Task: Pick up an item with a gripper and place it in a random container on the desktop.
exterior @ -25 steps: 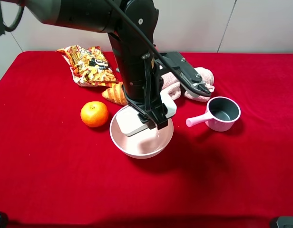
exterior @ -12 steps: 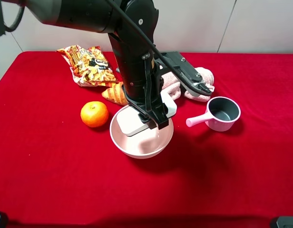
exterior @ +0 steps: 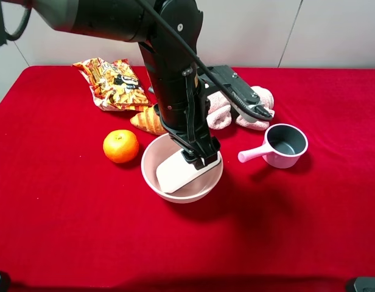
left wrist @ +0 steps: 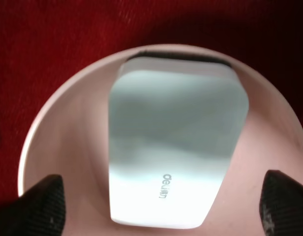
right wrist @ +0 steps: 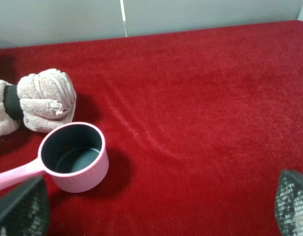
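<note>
The item, a flat white box [exterior: 178, 172], lies inside the container, a pale pink bowl [exterior: 152, 159], leaning on its inner wall. The bowl stands on the red-clothed desktop [exterior: 66, 213]. My left gripper [exterior: 199, 159] hangs just above the bowl, open, with its jaws clear of the box. In the left wrist view the box [left wrist: 173, 147] fills the bowl [left wrist: 58, 128], and the left gripper [left wrist: 164, 206] shows two fingertips spread wide, one on each side. My right gripper [right wrist: 156, 204] is open and empty over bare cloth; it does not show in the exterior high view.
An orange [exterior: 120, 146] sits left of the bowl. A croissant [exterior: 148, 120] and a snack bag [exterior: 111, 82] lie behind it. A small pink saucepan [exterior: 285, 146] stands to the right, with a rolled pink towel [exterior: 248, 106] behind it.
The white box has left the left gripper and dropped from the bowl's rim down into the bowl. The left gripper's jaws have opened.
</note>
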You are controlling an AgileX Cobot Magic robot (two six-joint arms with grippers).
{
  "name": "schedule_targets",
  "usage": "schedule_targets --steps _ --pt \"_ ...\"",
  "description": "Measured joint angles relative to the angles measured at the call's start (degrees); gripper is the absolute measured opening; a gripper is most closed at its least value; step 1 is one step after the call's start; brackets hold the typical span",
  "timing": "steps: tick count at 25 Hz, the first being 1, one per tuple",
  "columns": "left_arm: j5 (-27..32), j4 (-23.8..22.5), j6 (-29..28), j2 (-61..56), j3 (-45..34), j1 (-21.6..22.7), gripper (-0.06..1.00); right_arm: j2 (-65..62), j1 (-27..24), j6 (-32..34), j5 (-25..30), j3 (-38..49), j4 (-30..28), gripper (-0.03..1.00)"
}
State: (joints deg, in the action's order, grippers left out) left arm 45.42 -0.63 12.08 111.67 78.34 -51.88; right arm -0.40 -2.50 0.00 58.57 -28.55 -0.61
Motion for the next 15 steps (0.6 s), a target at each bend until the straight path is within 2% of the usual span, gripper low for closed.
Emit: schedule_targets --steps 9,15 --pt "0.75 0.63 0.00 0.00 0.40 0.00 0.80 0.00 0.00 0.00 0.00 0.00 0.00 0.69" --pt "5.81 -0.01 0.00 -2.88 3.58 0.00 0.80 0.00 0.00 0.00 0.00 0.00 0.00 0.69"
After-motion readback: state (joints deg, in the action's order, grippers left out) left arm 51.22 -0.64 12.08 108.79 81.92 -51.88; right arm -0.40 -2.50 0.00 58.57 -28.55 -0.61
